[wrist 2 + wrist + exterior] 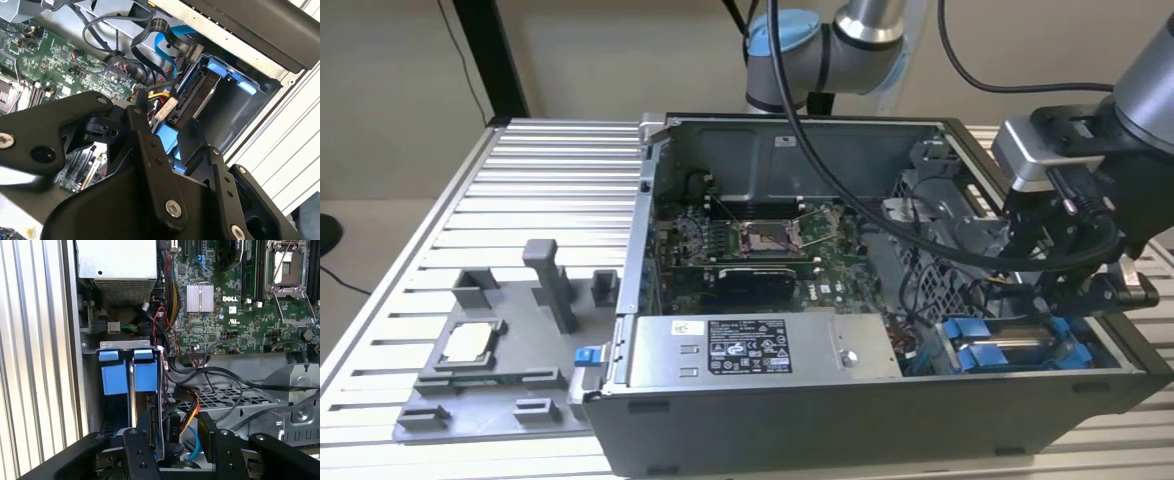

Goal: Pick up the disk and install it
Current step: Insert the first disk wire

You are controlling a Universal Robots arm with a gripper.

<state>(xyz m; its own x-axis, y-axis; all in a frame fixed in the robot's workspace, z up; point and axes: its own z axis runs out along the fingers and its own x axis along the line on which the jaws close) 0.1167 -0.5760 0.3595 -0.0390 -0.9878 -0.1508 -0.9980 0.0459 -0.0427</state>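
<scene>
The disk (1023, 345), silver with blue bracket tabs, stands on edge in the drive bay at the case's front corner, on the exterior view's right. My gripper (1083, 300) hangs right over it, at about the height of the case's open top. In the second wrist view my gripper (172, 136) has the disk's blue bracket (167, 139) between its black fingers (146, 145), and they are open around it. In the first wrist view the disk (146, 376) runs down toward my gripper (180, 442), beside another blue bracket (115, 379). Whether the pads touch the disk is hidden.
The open computer case (720, 420) holds a motherboard (761, 240), a silver box with a black label (747, 350) and loose black cables (215, 385) near the bay. A grey fixture (507, 385) carrying a small square chip (467, 342) lies on the slatted table at the exterior view's left.
</scene>
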